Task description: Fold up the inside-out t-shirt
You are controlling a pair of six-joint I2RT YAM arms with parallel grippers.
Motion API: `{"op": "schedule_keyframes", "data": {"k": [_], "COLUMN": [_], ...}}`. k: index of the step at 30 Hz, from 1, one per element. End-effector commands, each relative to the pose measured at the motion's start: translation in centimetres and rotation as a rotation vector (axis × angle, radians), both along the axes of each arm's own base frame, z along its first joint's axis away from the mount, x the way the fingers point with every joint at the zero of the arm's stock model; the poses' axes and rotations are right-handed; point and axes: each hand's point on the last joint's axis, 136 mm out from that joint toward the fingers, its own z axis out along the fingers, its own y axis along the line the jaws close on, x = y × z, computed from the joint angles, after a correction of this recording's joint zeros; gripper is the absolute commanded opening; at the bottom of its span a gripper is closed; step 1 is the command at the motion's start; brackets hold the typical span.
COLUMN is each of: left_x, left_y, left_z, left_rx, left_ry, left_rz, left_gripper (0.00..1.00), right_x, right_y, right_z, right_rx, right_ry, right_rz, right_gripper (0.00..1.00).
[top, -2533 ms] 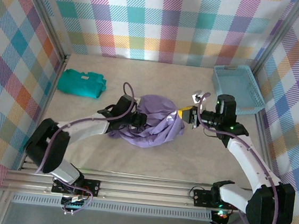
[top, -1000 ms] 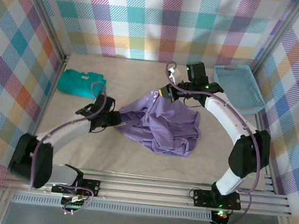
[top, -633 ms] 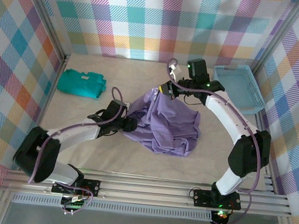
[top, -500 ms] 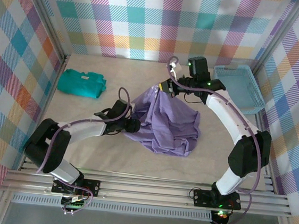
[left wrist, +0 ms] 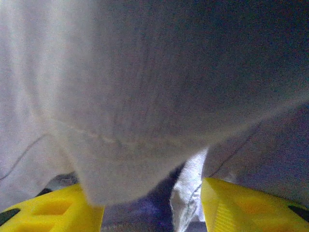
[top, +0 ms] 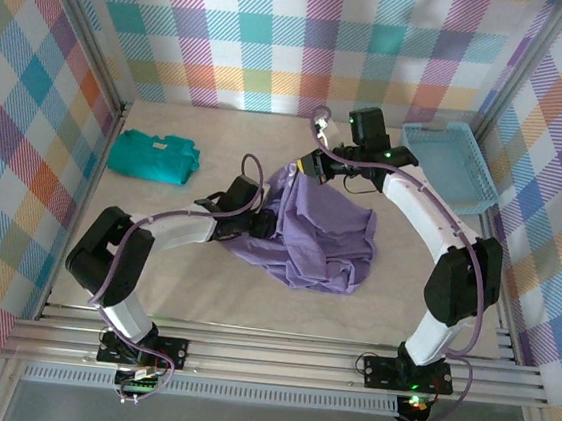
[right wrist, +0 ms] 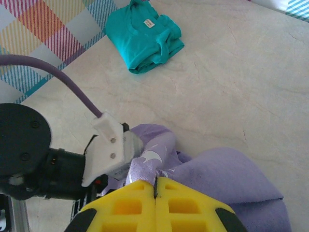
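Holding item: lavender-purple soft-fabric t-shirt (top: 324, 230), inside-out, bunched mid-way across the pale tabletop (top: 202, 293). Right gripper (right wrist: 155, 182) stays clenched on its far edge. Left gripper (top: 257, 226), a second ago at the shirt's left edge, has pushed in under the cloth, yellow fingers (left wrist: 231, 203) parted wider, pinching nothing. Judgement: seeking a fresh grip; folding not begun.

walls (top: 310, 33): pastel plaid | table (top: 202, 288): beige, marbled | light: even

High overhead view down on the whole table (top: 251, 303), only the left wrist view tight on the shared t-shirt (top: 330, 226).
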Motion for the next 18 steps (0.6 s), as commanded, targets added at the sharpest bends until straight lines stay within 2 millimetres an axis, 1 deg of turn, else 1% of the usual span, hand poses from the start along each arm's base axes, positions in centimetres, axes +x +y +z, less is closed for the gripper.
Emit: {"op": "schedule_keyframes", "data": {"k": [1, 3, 4, 5, 6, 7, 8, 9, 10, 11, 12, 13, 14, 15, 16, 17, 18], "left_x": [0.0, 0.1, 0.1, 0.1, 0.1, 0.2, 0.2, 0.3, 0.4, 0.4, 0.4, 0.2, -0.1, -0.3, -0.6, -0.8, -0.9], "left_y": [-1.6, -1.9, -2.1, -2.3, -2.5, -2.7, -2.9, -2.9, -2.8, -2.8, -2.7, -2.7, -2.6, -2.6, -2.5, -2.4, -2.1], "left_z": [0.1, 0.0, -0.1, -0.1, 0.0, 0.2, 0.6, 1.1, 1.8, 2.6, 3.6, 4.6, 5.5, 6.2, 7.0, 7.7, 8.3], "left_rx": [-0.030, -0.043, -0.049, -0.056, -0.063, -0.071, -0.081, -0.089, -0.100, -0.119, -0.139, -0.165, -0.192, -0.213, -0.235, -0.251, -0.264], "left_ry": [0.001, 0.010, 0.015, 0.019, 0.018, 0.019, 0.012, 0.002, -0.010, -0.022, -0.035, -0.042, -0.046, -0.048, -0.054, -0.061, -0.070], "left_rz": [-0.060, -0.069, -0.072, -0.077, -0.082, -0.087, -0.089, -0.083, -0.072, -0.064, -0.057, -0.050, -0.042, -0.041, -0.037, -0.031, -0.022], "left_gripper": [0.53, 0.50, 0.48, 0.43, 0.36, 0.26, 0.14, 0.08, 0.04, 0.02, 0.00, 0.00, 0.00, 0.00, 0.00, 0.00, 0.00], "right_x": [0.6, 0.9, 1.1, 1.3, 1.4, 1.8, 2.3, 3.2, 4.5, 5.5, 6.0, 6.1, 5.3, 4.0, 1.9, -0.6, -2.8], "right_y": [0.1, 0.0, 0.0, 0.0, 0.1, 0.2, 0.1, -0.4, -1.6, -3.3, -4.9, -6.8, -8.1, -8.7, -8.5, -7.6, -7.0], "right_z": [1.5, 1.5, 1.6, 1.6, 1.6, 1.4, 1.0, 0.1, -1.0, -2.3, -3.0, -3.4, -3.3, -3.2, -3.3, -3.6, -4.0], "right_rx": [0.017, 0.017, 0.018, 0.022, 0.024, 0.036, 0.036, 0.010, -0.036, -0.115, -0.190, -0.275, -0.327, -0.342, -0.333, -0.306, -0.279], "right_ry": [-0.033, -0.033, -0.033, -0.030, -0.029, 0.003, 0.030, 0.063, 0.105, 0.135, 0.130, 0.091, 0.039, -0.006, -0.047, -0.075, -0.090], "right_rz": [0.012, 0.004, -0.001, -0.009, -0.013, -0.040, -0.079, -0.142, -0.245, -0.349, -0.419, -0.491, -0.519, -0.514, -0.466, -0.395, -0.347], "right_gripper": [0.00, 0.00, 0.00, 0.00, 0.00, 0.00, 0.00, 0.00, 0.07, 0.19, 0.29, 0.38, 0.44, 0.49, 0.58, 0.65, 0.67]}}
